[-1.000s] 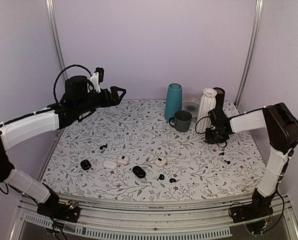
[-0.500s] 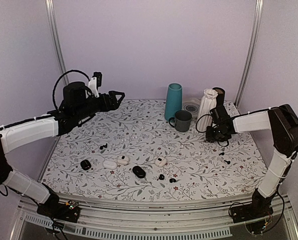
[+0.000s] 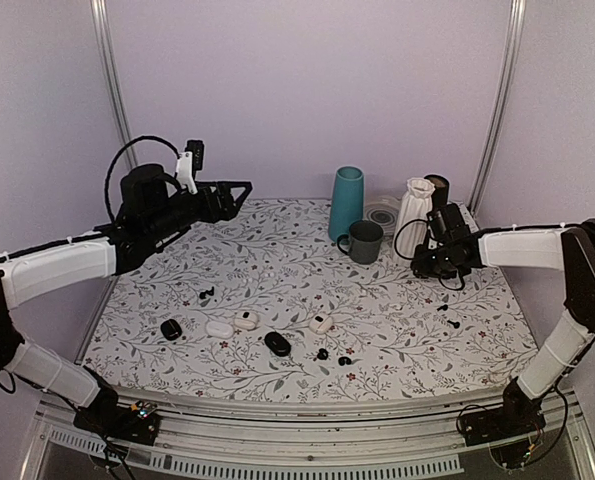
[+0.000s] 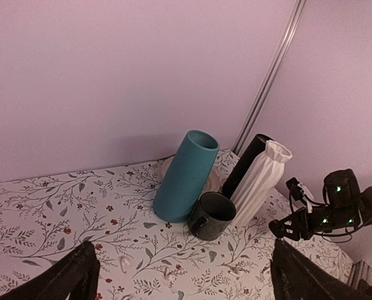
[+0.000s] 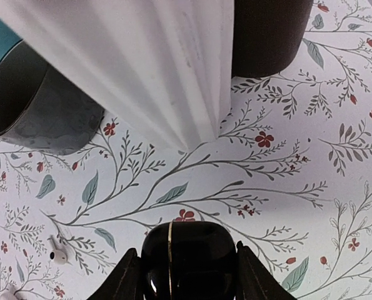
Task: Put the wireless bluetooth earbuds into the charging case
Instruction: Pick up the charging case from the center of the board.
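- The right gripper clamps a glossy black pebble-shaped charging case; the left gripper hangs spread wide, empty.
- Next, likely: bring the case to the tiny black earbuds and open its lid.

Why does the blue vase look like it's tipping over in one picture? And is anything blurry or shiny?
Left wrist view: the camera is tilted, so the teal vase leans; the picture is dim and soft. Top view: it stands straight in even light. Right wrist view: sharp, with small shiny spots on the black case.
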Controlling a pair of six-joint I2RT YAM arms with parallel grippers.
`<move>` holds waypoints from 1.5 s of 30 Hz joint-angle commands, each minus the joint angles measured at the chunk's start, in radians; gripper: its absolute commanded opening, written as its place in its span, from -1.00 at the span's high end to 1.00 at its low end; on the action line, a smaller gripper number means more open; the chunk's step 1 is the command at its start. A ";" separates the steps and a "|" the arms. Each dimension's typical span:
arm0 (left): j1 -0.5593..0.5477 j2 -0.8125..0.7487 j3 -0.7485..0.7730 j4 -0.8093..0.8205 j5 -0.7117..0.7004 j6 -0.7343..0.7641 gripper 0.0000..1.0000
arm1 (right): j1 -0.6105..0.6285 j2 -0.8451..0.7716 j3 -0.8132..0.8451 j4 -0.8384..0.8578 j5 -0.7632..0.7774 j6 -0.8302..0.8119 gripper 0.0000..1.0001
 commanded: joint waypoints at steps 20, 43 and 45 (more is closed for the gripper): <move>-0.062 0.077 -0.048 0.224 0.467 0.476 -0.81 | 0.071 -0.352 -0.074 0.089 -0.495 -0.049 0.88; -0.202 0.361 0.229 0.185 0.705 0.748 -0.57 | 0.083 -0.262 0.115 0.195 -1.144 0.049 0.89; -0.213 0.372 0.242 0.199 0.732 0.754 -0.57 | 0.088 -0.256 0.124 0.214 -1.187 0.072 0.88</move>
